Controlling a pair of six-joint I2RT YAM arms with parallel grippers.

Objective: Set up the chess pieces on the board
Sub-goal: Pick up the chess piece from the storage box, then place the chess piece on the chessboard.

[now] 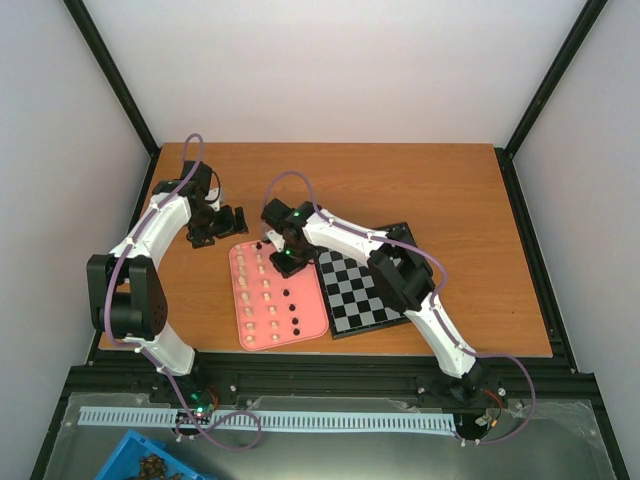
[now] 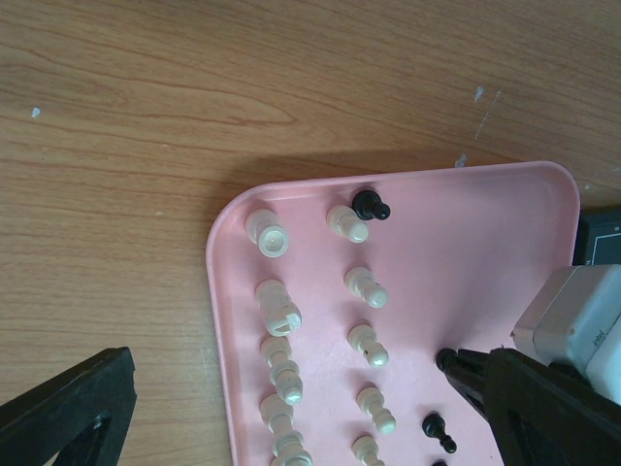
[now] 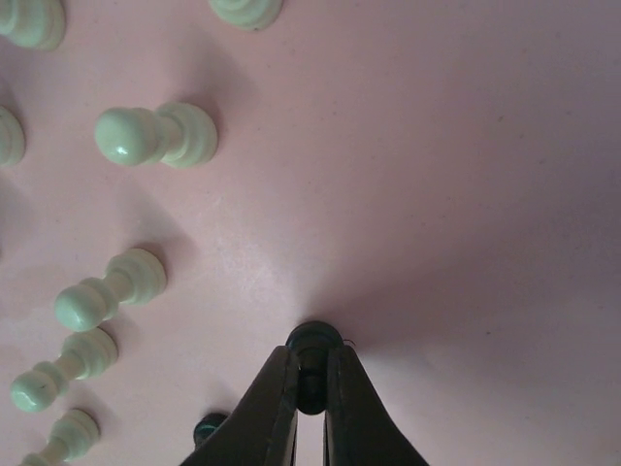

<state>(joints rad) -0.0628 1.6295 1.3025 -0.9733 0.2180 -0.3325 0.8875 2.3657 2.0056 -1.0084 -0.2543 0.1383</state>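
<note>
Right jaws pinch black chess piece [image 3: 312,340]; left jaws gaping.

Soft, even light — blurry wrist close-ups

We see a pink rounded tray [image 1: 313,300] lying on a wooden table [image 1: 450,200], a pale slotted strip [image 1: 320,421] along the near edge, a blue bin [image 1: 125,450] holding brownish bits at lower left, plain white walls [image 1: 350,60] behind.
</note>
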